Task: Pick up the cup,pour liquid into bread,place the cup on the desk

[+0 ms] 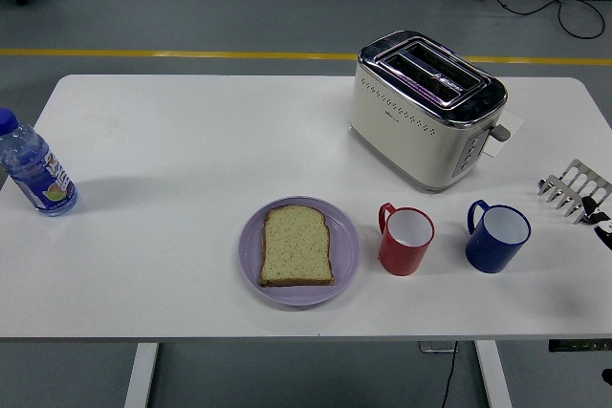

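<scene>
The right hand (pixel 577 190) reaches in at the table's (pixel 172 265) right edge, fingers spread and empty — well clear of the blue cup (pixel 497 237), which stands beside the red cup (pixel 405 239), right of the bread (pixel 297 246) on its plate (pixel 251 255).

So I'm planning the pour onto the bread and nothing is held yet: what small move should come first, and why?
Probably move the right hand, at the table's right edge with fingers spread and holding nothing, left toward the blue cup, the nearer cup. The red cup stands between it and the bread slice on the purple plate. Which cup is meant isn't shown.
</scene>
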Motion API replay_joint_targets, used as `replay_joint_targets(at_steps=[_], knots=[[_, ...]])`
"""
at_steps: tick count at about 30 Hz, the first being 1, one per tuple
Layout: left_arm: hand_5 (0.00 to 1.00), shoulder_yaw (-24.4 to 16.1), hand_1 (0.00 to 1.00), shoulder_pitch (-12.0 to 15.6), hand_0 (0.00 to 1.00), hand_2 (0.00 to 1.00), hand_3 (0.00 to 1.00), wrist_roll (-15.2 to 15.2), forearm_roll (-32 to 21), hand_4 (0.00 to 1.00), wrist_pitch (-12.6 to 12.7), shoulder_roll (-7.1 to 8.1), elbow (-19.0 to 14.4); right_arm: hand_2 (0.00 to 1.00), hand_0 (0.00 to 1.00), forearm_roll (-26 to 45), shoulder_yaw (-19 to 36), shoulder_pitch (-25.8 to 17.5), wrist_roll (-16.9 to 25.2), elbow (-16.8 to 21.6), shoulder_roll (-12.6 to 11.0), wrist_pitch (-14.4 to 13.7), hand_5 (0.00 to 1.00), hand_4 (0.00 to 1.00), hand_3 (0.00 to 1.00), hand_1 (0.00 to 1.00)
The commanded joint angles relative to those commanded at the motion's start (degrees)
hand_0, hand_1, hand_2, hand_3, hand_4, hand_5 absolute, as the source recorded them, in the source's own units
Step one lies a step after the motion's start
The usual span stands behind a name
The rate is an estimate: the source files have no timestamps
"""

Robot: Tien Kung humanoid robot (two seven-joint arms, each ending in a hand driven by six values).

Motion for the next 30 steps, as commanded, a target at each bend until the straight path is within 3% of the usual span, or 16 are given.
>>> replay_joint_targets(at_steps=[6, 14, 30], knots=[[0.84, -0.26, 0.645, -0.27, 0.635, 0.656, 0.55, 0.0, 0.07, 0.321, 0.0, 0.05, -0.01, 0.99, 0.998, 0.16, -4.24, -0.87, 1.91, -1.75, 0.0, -1.68, 0.157, 0.938, 0.998, 0.921], [0.84, -0.27, 0.646, -0.41, 0.635, 0.656, 0.548, -0.03, 0.03, 0.32, 0.04, -0.03, -0.01, 0.993, 0.998, -0.16, -8.58, 0.13, 2.17, -4.74, 0.95, -1.36, 0.157, 0.95, 0.998, 0.918], [0.841, -0.18, 0.645, -0.56, 0.636, 0.656, 0.55, -0.02, 0.22, 0.321, 0.03, -0.03, -0.01, 0.992, 0.998, -0.47, -12.72, 0.57, 2.65, -4.99, 1.1, -1.2, 0.157, 0.965, 0.998, 0.911]])
